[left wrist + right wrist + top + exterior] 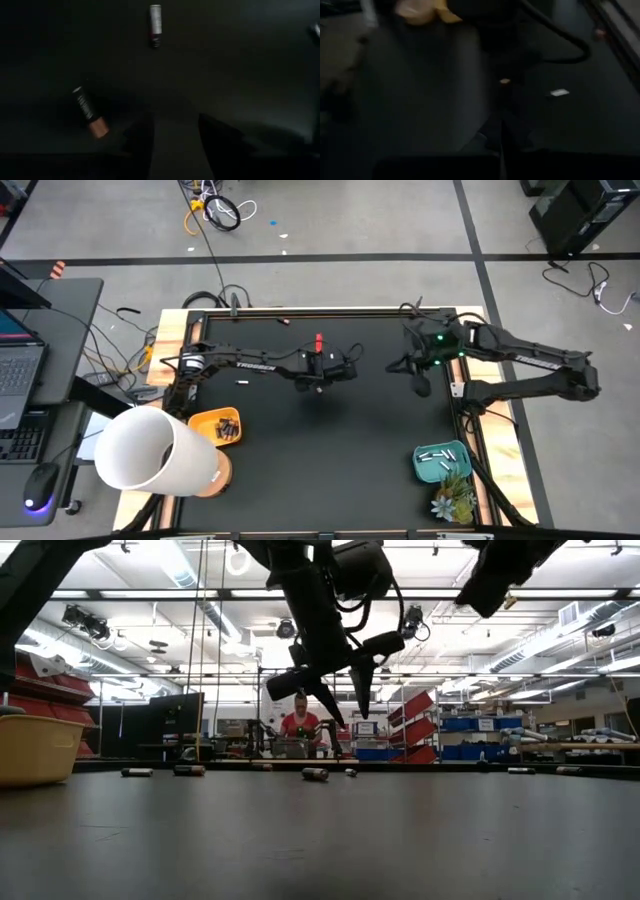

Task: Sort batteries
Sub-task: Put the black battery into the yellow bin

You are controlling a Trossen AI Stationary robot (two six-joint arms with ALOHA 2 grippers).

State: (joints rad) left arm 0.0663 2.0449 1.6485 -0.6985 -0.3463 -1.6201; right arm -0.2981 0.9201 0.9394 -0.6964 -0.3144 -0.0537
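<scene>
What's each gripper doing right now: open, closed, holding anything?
Left gripper: open and empty, above the mat near a dark battery.
Right gripper: closed, nothing visibly held, raised over the mat.

high: straight down | low: mat-level | wrists: close | shared: black mat

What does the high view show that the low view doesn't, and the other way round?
Only the high view shows the teal tray of light batteries, the dark batteries inside the orange tray, and the white cylinder. Only the low view shows a person beyond the table. Both show the left gripper, open and above the mat, and loose batteries.
</scene>
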